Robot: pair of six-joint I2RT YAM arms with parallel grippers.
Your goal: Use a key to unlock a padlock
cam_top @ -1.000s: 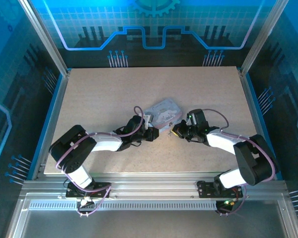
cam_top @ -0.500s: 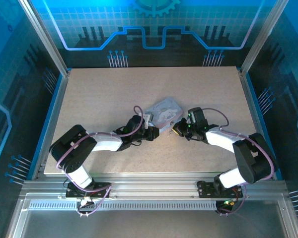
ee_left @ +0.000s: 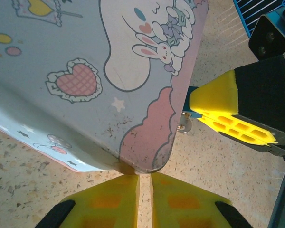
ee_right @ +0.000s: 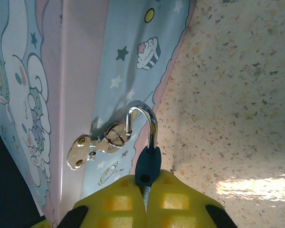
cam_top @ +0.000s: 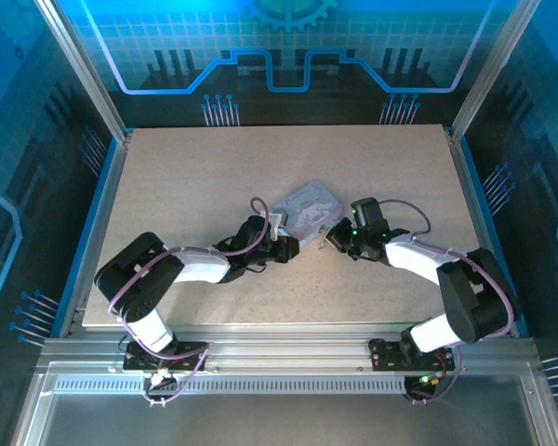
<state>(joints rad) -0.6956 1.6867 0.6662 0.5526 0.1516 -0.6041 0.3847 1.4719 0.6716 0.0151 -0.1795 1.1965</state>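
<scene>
A speckled beige table (cam_top: 186, 186) carries a pale lavender rectangular tin with a cartoon rabbit picture (cam_top: 305, 206), lying flat at its middle. Both arms reach in to the tin's near edge.

The left gripper (ee_left: 143, 179) has its yellow fingers together, with their tips against the tin's rounded near corner. Whether they pinch its rim cannot be told.

The right gripper (ee_right: 145, 187) comes in from the other side of that corner, and its yellow pads are clamped on the key in the tiny dark-blue padlock (ee_right: 147, 165). This makes the right arm the nearer one.

The padlock lies straight ahead of the right fingers, its long axis in line with them. Its body is toward the gripper. Its small silver metal shackle (ee_right: 143, 110) points away from the gripper, toward the tin's side wall. There the shackle hooks through the ring of a silver hasp (ee_right: 88, 149).

A thin grey sliver (ee_right: 145, 195) in the seam between the right pads, just behind the padlock body and on the same axis, is the key.
</scene>
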